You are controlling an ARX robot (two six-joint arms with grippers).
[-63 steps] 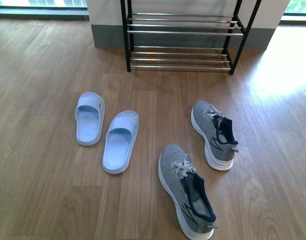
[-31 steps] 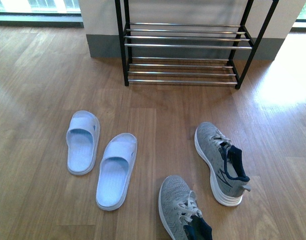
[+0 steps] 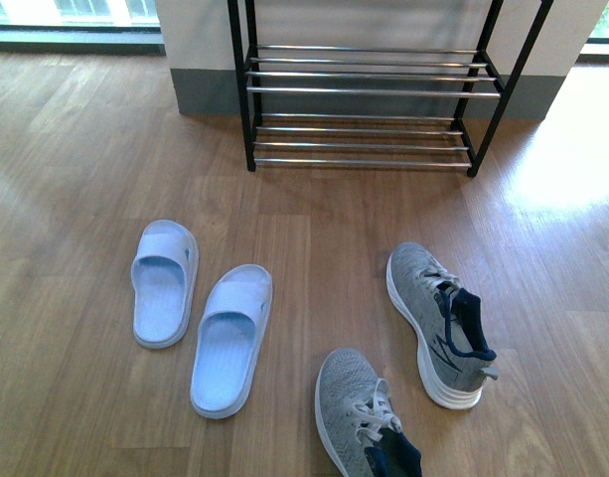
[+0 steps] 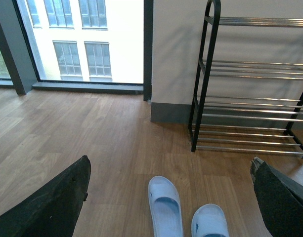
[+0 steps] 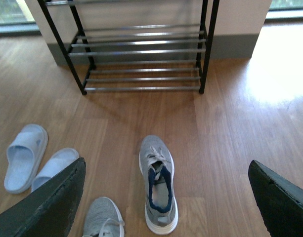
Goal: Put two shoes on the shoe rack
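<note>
1. The right hand (image 5: 167,162) hangs above the floor (image 5: 230,128) with its fingers spread wide and nothing between them. I judge it is open because no shoe has been gripped yet.
2. The left hand (image 4: 170,162) is also spread and empty. Two pale blue slippers (image 4: 165,202) lie below and just ahead of it. They are not task items, so they are best left alone.
3. The nearer sneaker (image 3: 362,417) lies beneath the right hand, off toward the left hand's side. It stands upright on its sole and is partly cut off in the front view.
4. The farther sneaker (image 3: 438,323) sits directly under the gap between the right hand's fingers. Its toe points away toward the rack and its dark collar opens upward, so in my judgement it is lined up as the first pick.
5. The two sneakers are near each other but apart, both on the floor, so the task is not begun.
6. Well beyond both hands, the shoe rack (image 3: 364,91) stands against the wall (image 3: 383,20). Its visible chrome bars carry nothing, which leaves room for the pair.
</note>
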